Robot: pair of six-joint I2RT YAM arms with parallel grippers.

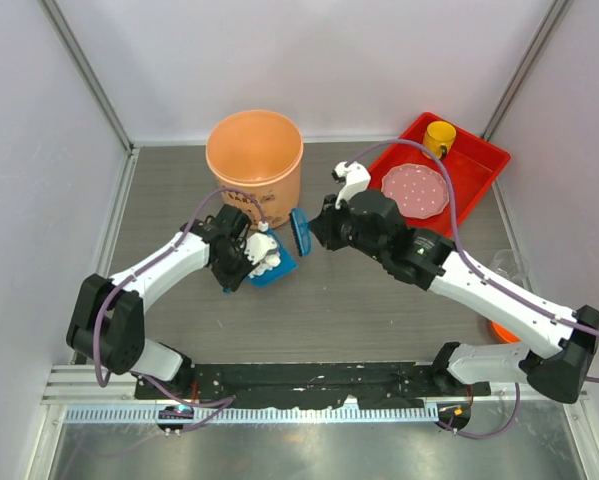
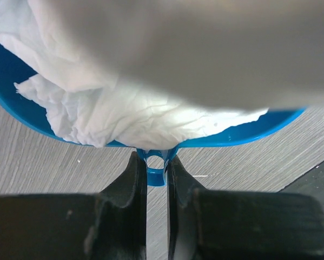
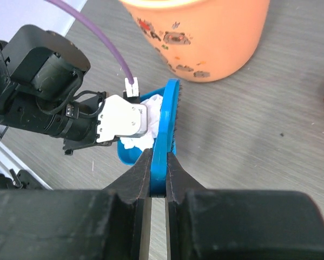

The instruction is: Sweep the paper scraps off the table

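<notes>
Both pairs of jaws are clenching: the left jaws are gripping the blue dustpan [image 2: 21, 111] by its handle tab, and the right jaws are pinching the blue brush [image 3: 167, 116]. Paper scraps [image 2: 124, 116] are lying piled in the dustpan, near the middle of the tabletop [image 1: 369, 315], just in front of the orange bucket [image 1: 254, 155] by the far edge. The bucket's print is looking too blurred to read.

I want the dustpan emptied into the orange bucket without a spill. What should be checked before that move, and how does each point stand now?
1. Left gripper shut on dustpan handle: ok.
2. Paper scraps piled inside dustpan: ok.
3. Right gripper shut on brush: ok.
4. Bucket upright, mouth open, just behind dustpan: ok.
5. Brush out of dustpan's path: cannot tell; it stands close beside it.
6. Stray scraps on table: none seen, but the arms hide parts: cannot tell.
</notes>
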